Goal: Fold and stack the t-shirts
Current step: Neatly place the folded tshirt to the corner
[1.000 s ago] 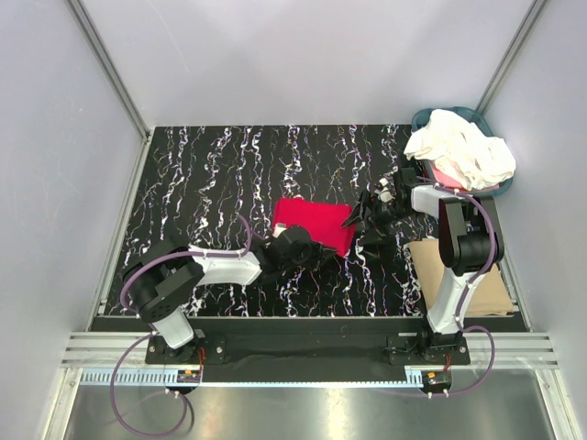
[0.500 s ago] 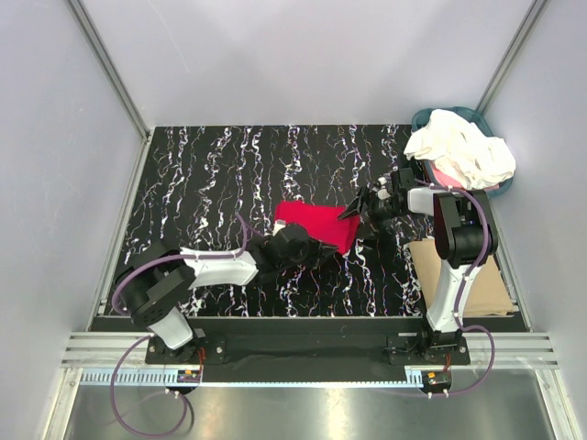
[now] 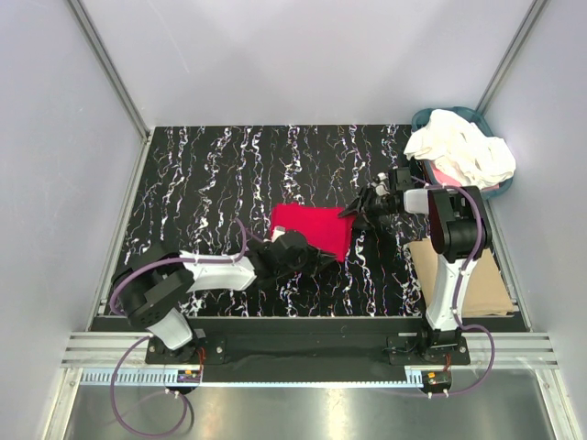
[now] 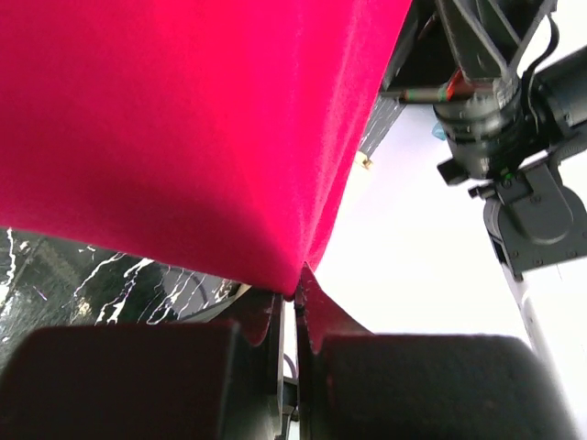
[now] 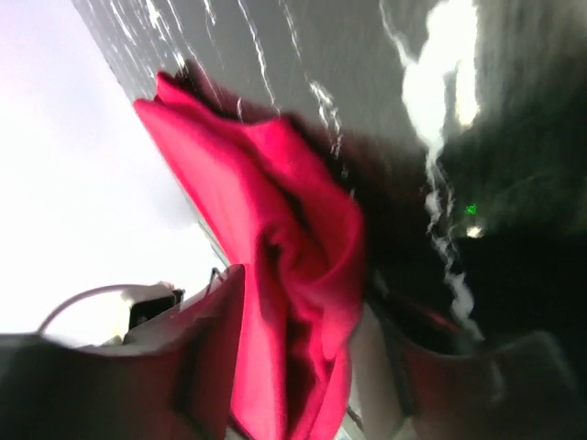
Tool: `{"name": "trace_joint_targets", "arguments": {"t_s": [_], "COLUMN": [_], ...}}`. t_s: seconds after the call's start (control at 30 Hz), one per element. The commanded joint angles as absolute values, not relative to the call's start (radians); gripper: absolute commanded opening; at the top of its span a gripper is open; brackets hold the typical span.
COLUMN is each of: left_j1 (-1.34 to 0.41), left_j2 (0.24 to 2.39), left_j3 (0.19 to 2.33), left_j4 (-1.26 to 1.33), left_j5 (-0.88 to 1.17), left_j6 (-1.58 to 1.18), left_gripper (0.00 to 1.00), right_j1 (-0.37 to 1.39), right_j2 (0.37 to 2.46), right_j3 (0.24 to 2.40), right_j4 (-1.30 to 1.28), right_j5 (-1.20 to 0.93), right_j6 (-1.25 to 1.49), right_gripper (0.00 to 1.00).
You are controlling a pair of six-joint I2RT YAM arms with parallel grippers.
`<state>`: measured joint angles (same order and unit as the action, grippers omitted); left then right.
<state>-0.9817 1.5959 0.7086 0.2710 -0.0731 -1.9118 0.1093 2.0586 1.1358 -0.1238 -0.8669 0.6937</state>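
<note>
The red t-shirt (image 3: 310,229) lies folded at mid-table, with cloth raised at both ends. My left gripper (image 3: 275,244) is shut on its near-right corner. In the left wrist view the red t-shirt (image 4: 183,128) stretches up and away from the pinched fingertips of the left gripper (image 4: 295,295). My right gripper (image 3: 351,213) is at the shirt's right edge. In the right wrist view a loose bunch of the red t-shirt (image 5: 293,238) sits between the jaws of the right gripper (image 5: 307,293), which still stand apart. Cream-white t-shirts (image 3: 461,151) are heaped at the back right.
The cream-white heap fills a teal round basket (image 3: 424,117) in the far right corner. A flat tan cardboard sheet (image 3: 477,284) lies at the near right by the right arm's base. Grey walls enclose the black marbled table (image 3: 202,183).
My right gripper has moved left onto the red shirt's right edge and its jaws have narrowed around the cloth. My left gripper stayed shut and drew its corner slightly toward the near edge.
</note>
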Motion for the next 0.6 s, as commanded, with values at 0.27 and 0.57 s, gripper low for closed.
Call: {"name": "trace_joint_targets", "arguments": {"t_s": [0.27, 0.57], "left_j1": [-0.997, -0.97], "left_j2": [1.52, 1.344], "left_j3": [0.672, 0.674], "left_j4": [0.267, -0.034], "left_j5": [0.032, 0.316], "left_j6": [-1.835, -1.409], "left_gripper": [0.28, 0.53], "right_j1": [0.141, 0.14], "right_j2": [1.927, 1.512], "right_j3": [1.072, 0.927], "right_j4": [-0.108, -0.506], "right_j5": [-0.63, -0.127], "right_j6": [0.675, 0.788], "right_gripper": [0.0, 0.0]}}
